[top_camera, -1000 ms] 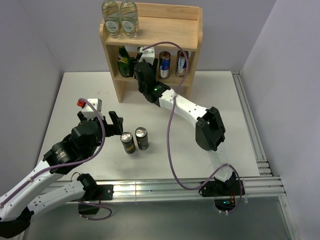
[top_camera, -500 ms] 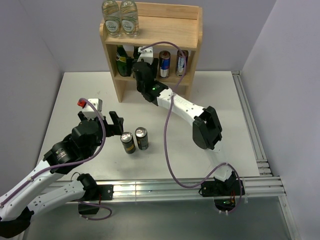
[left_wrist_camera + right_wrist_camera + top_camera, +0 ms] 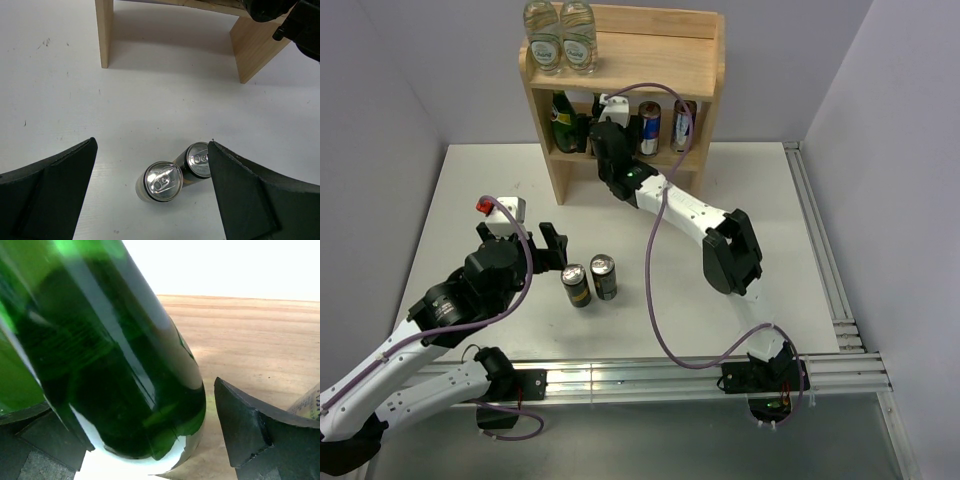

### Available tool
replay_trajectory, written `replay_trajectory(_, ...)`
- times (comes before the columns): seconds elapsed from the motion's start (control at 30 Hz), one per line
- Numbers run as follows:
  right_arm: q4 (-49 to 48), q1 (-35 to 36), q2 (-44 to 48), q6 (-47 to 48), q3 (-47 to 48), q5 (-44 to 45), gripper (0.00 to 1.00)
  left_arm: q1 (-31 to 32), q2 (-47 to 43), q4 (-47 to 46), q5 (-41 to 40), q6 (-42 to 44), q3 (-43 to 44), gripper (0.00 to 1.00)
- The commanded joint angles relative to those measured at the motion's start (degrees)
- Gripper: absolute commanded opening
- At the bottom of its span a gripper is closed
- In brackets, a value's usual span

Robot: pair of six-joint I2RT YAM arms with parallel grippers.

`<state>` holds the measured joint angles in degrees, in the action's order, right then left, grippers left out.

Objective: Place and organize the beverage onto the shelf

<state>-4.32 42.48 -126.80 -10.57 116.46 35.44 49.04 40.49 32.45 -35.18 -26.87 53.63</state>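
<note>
The shelf (image 3: 650,70) stands at the back of the table. My right gripper (image 3: 603,118) reaches into its lower tier and stands open around a dark green bottle (image 3: 125,390) that rests upright on the shelf board (image 3: 250,335); a gap shows between the bottle and the right finger (image 3: 255,435). Another green bottle (image 3: 565,120) stands just to its left. My left gripper (image 3: 152,145) hangs open above two upright gold-and-black cans (image 3: 162,181) (image 3: 199,160) on the table, touching neither.
Two clear water bottles (image 3: 560,38) stand on the shelf's top board at the left. Two slim energy-drink cans (image 3: 649,128) (image 3: 684,125) stand in the lower tier to the right of my right gripper. The table cans (image 3: 576,285) (image 3: 604,276) stand close together.
My right gripper has opened and let go of the green bottle on the lower tier. The left arm has not moved.
</note>
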Motion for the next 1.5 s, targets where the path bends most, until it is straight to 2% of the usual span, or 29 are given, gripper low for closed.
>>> replay_trajectory(0.0, -2.88, -0.12, 3.05, 0.2, -0.44, -0.89, 1.0, -0.26, 0.2, -0.37, 0.64, -0.37, -0.01, 0.99)
replay_trajectory(0.13, -5.79, -0.03, 7.7, 0.54, -7.63, -5.72, 1.0, -0.34, 0.2, -0.45, 0.29, -0.46, -0.01, 0.99)
replay_trajectory(0.3, -6.5, -0.12, 10.08, 2.04, -11.17, -15.12, 1.0, -0.61, 0.29, -0.45, 0.55, -0.37, -0.01, 0.99)
replay_trajectory(1.0, -8.43, 2.08, 22.12, 0.9, -26.72, -15.41, 1.0, -1.22, 1.26, -0.37, 0.28, -0.55, 0.08, 0.99)
replay_trajectory(1.1, -8.34, 3.22, 26.59, -0.24, -31.55, -13.83, 1.0, -0.87, 1.61, -1.15, 3.09, -0.29, 0.07, 0.99)
replay_trajectory(1.23, -7.55, 6.29, 38.16, -1.12, -42.42, -10.41, 1.0, 1.59, 5.91, 1.91, 5.03, -2.47, 2.09, 0.99)
replay_trajectory(1.33, -5.97, 9.89, 48.09, -2.96, -51.12, -7.77, 1.0, 2.81, 7.24, 6.04, 6.87, -7.04, 2.37, 0.99)
replay_trajectory(1.47, -2.81, 14.11, 61.3, -9.97, -62.91, -7.05, 1.0, 7.38, 2.33, 5.78, 9.95, -15.11, -2.38, 0.99)
